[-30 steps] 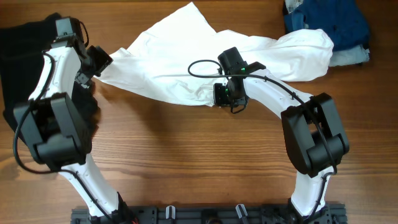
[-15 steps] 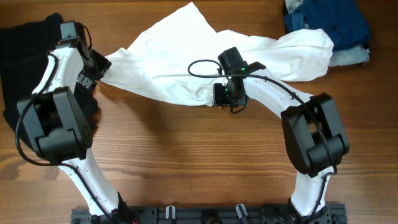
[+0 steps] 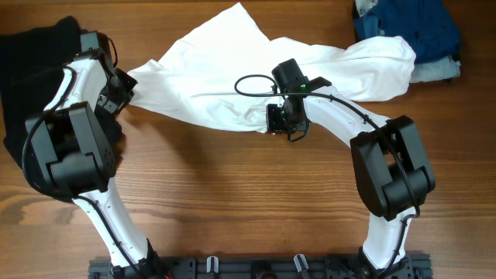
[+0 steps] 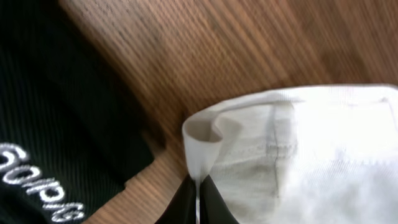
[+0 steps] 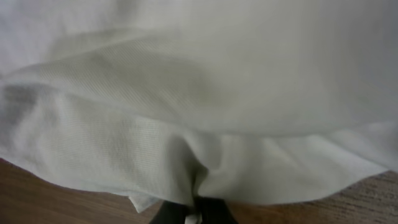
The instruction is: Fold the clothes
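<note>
White T-shirt [image 3: 225, 77] is lying crumpled across the far middle of the tabletop [image 3: 232, 201], running from the far left toward the far right, not yet folded

Handling, my read: thin, soft, wrinkly fabric, so it's going to be light and limp, sagging wherever it isn't supported. There's no stiffness to push against and the layers are likely sliding over each other; not fragile. It's best taken by pinching a hem or corner at two well-separated points, so the cloth is pulling flat between them. Grabbing mid-panel is probably bunching several layers at once

Left end effector [image 3: 122, 84] is clamping shut on the shirt's left end; the left wrist view is showing the fingers pinching a curled hemmed edge just beside the black garment [image 3: 31, 70]. Right end effector [image 3: 280, 118] is closing on the near edge around the shirt's middle, with a fold of white cloth gathering between its fingers in the right wrist view. That one is looking like more than a single layer, can't confirm

Counting:
- 1 white T-shirt
- 1 black garment, far left
- 1 dark blue garment [image 3: 407, 27], far right corner
- 1 pale blue garment [image 3: 438, 71], peeking out under it
- 2 end effectors, both gripping the shirt
</note>
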Robot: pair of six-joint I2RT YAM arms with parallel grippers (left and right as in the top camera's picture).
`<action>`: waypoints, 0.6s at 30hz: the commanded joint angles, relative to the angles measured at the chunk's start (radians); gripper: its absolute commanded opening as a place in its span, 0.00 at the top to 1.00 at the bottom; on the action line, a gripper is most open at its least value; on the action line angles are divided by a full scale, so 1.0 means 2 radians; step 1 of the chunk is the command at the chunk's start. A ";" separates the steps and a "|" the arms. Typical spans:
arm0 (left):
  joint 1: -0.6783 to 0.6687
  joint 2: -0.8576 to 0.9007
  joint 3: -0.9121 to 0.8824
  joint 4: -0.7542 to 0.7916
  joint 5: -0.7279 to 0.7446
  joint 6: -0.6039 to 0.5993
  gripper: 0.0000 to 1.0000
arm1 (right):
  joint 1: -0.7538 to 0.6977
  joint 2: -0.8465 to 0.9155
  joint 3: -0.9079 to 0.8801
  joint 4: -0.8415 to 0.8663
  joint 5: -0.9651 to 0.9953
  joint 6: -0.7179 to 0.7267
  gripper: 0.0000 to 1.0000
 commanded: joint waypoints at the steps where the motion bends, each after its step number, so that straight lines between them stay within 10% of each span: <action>1: -0.002 -0.013 0.003 -0.039 -0.007 0.054 0.96 | -0.014 -0.024 0.000 -0.022 0.009 0.000 0.96; 18: -0.023 -0.358 0.008 -0.062 -0.012 0.084 0.96 | -0.128 -0.225 0.093 -0.258 0.009 -0.149 0.96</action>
